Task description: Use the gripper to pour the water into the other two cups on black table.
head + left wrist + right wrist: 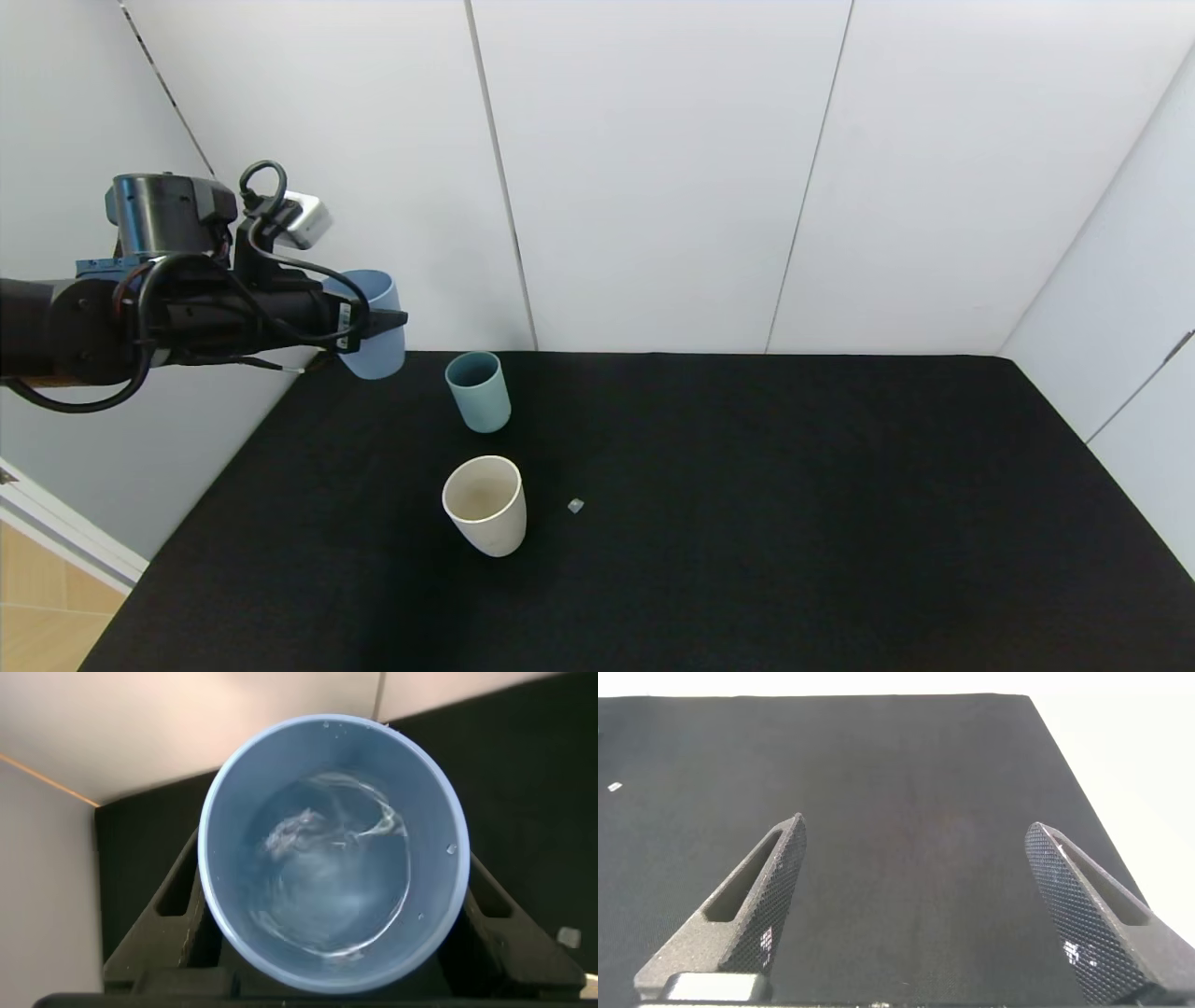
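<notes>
My left gripper is shut on the light blue cup and holds it upright in the air at the table's far left edge, left of the teal-green cup. In the left wrist view the blue cup fills the frame, with clear water rippling inside and a black finger on each side. The cream-white cup stands nearer me, below the teal one; both stand upright on the black table. My right gripper is open and empty over bare table; it is out of the head view.
A small pale speck lies on the table just right of the cream-white cup. White panel walls enclose the table at the back and sides. The table's left edge drops to a wooden floor.
</notes>
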### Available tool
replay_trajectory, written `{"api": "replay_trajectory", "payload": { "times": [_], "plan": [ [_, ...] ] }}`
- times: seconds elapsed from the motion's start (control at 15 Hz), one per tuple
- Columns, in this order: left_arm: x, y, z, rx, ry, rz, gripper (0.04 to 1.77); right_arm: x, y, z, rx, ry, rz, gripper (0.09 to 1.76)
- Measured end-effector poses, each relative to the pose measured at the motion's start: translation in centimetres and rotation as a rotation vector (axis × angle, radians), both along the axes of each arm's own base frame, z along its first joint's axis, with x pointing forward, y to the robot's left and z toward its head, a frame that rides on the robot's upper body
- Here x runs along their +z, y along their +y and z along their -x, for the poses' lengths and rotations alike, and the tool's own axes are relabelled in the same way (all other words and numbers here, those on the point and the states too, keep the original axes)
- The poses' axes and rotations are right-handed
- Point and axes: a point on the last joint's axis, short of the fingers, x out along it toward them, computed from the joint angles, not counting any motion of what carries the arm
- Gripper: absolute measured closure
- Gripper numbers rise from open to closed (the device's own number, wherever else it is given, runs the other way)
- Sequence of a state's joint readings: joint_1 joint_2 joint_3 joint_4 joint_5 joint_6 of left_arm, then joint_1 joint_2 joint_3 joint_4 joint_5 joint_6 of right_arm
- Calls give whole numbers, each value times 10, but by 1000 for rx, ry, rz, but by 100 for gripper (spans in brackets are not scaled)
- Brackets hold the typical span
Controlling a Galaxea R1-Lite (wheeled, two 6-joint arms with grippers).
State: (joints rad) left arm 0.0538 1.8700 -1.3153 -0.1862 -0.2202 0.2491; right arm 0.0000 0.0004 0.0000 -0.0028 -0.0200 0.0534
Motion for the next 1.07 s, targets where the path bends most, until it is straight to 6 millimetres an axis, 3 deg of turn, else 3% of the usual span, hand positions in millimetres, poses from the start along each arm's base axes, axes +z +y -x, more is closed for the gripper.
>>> {"api": "replay_trajectory", "payload": {
  "times": [0.53, 1.07],
  "plan": [
    [-31, 2, -27, -61, 50, -114, 56, 0, 0, 0, 0, 0, 0, 14],
    [-39, -2, -40, -111, 85, -193, 56, 0, 0, 0, 0, 0, 0, 14]
  ]
}}
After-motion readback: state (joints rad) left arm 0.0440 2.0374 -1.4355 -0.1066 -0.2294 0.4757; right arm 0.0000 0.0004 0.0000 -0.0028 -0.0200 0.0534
